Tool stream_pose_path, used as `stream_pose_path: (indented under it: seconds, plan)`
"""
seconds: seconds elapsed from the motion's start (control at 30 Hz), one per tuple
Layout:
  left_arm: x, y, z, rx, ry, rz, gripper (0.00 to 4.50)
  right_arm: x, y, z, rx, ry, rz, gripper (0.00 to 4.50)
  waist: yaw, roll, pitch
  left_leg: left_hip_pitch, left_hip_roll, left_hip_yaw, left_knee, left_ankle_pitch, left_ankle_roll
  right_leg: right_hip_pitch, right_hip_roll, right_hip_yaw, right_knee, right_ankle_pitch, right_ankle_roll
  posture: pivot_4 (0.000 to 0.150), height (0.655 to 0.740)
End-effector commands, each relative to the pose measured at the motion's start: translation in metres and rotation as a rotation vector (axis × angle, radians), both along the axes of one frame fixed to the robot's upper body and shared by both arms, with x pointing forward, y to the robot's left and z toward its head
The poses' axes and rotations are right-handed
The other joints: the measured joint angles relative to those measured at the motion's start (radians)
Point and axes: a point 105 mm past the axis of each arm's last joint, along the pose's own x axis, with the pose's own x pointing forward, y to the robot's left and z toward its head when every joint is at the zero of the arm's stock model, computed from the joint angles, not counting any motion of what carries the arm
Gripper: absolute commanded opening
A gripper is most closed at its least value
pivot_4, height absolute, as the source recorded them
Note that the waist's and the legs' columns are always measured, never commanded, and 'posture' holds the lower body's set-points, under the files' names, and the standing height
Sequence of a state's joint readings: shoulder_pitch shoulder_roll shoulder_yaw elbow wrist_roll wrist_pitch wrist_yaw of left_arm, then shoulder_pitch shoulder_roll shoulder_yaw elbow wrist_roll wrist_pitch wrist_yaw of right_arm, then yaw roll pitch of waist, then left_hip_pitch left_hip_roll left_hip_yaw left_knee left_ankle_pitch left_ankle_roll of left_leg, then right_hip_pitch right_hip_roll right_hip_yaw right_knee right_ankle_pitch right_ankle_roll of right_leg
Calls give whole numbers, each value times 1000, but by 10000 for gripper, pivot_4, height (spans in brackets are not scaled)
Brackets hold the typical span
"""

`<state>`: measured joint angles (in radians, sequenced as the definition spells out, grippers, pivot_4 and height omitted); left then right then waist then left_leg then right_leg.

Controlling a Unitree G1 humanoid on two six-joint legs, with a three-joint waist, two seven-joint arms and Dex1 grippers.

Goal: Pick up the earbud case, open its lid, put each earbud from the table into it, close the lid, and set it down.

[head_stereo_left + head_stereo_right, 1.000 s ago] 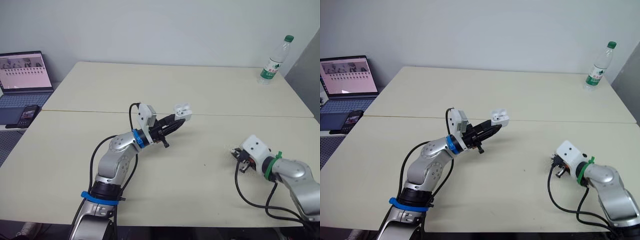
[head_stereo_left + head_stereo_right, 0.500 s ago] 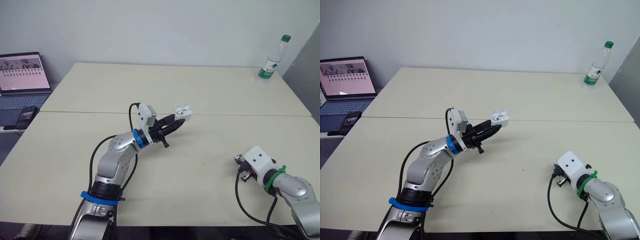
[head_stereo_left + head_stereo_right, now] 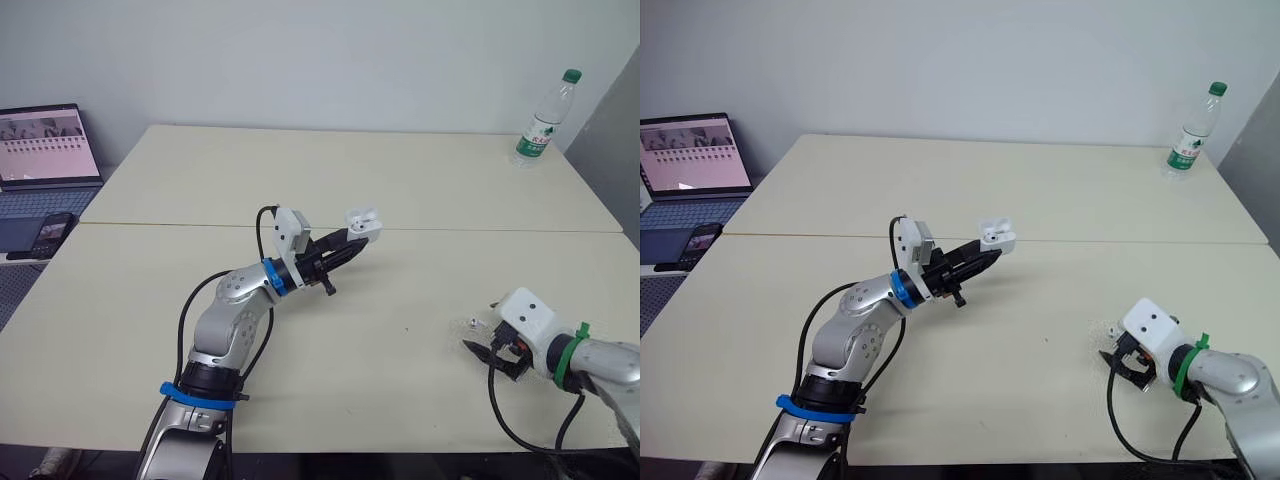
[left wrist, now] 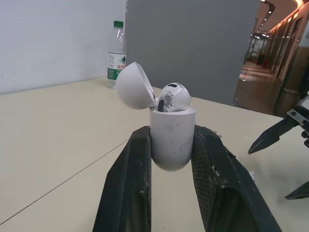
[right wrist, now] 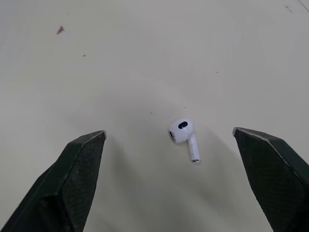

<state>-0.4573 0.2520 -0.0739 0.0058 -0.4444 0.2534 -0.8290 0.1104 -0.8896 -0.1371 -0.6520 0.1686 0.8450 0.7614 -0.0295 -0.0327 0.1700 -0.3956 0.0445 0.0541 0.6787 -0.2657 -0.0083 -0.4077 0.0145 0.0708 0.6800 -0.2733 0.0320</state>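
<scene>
Right end effector (image 3: 486, 356): black fingers spread wide, empty, tips low over the surface (image 3: 400, 180), straddling the loose earbud (image 5: 183, 137) without touching it. Loose earbud: white, lying flat on its side, stalk pointing back toward the wrist, sitting closer to one finger than the other; position well to the robot's right of the case and nearer the robot. Left end effector (image 3: 352, 243): closed on the case (image 4: 171, 140), pinching its rounded lower body and holding it upright, clear of the surface. Case: lid (image 4: 135, 87) hinged open and tipped back; one earbud (image 4: 174, 96) already in it, head standing proud of the rim, so one bay likely remains to fill. Beyond the case, on the robot's far right: bottle (image 3: 540, 120) at the surface corner. Far left of the case, off the surface: laptop (image 3: 50, 145) and phone (image 3: 55, 228). Hazards, as judged: the off-centre earbud may be nudged by the nearer finger and skid or roll before the other arrives; a pinch on its smooth head may squirt it away; the case, held low on a curved shell, may twist or slip during insertion; the lid may drop shut.
</scene>
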Motion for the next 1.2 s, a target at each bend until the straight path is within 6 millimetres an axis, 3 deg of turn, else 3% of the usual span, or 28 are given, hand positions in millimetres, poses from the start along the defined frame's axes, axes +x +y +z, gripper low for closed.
stream_pose_path:
  seconds: [0.03, 0.27, 0.57, 0.9, 1.0, 1.2]
  plan:
    - [-1, -4, 13, -13, -59, -15, 7814, 3, -1, 12, 12, 114, 29, 44579, -1, 0, 0, 0, 0, 0, 0, 0, 0, 0, 0, 0, 0, 0, 0, 1500, 7362]
    - [-1, -8, 15, -20, -63, -28, 7814, 28, -3, 20, -16, 306, 1, 44579, -2, 0, 0, -1, 1, -1, -1, 0, 0, -1, 0, 0, -1, 3, -5, 1500, 7362]
    - [-3, -5, 13, -32, -62, 5, 7814, 44, -6, 10, -93, 469, -20, 44579, -1, 0, 0, -4, 0, 0, -1, 0, 1, -4, -1, 0, -1, 3, -5, 1500, 7362]
    - [-5, -1, 12, -35, -59, 30, 7814, 55, -3, 0, -145, 480, 1, 44579, -1, 0, 0, -4, 1, 0, -1, 0, 1, -5, -1, 0, -1, 3, -5, 1500, 7362]
    - [-5, -1, 11, -33, -58, 31, 7814, 56, -2, 0, -144, 477, 6, 38539, -1, 0, 0, -4, 0, 1, -1, 0, 1, -5, -1, 0, -1, 3, -5, 1500, 7362]
    - [-5, -1, 11, -32, -57, 28, 7814, 54, 1, 0, -139, 474, 16, 16818, -1, 0, 0, -4, 1, 0, -1, 0, 1, -5, -1, 0, -1, 3, -5, 1500, 7362]
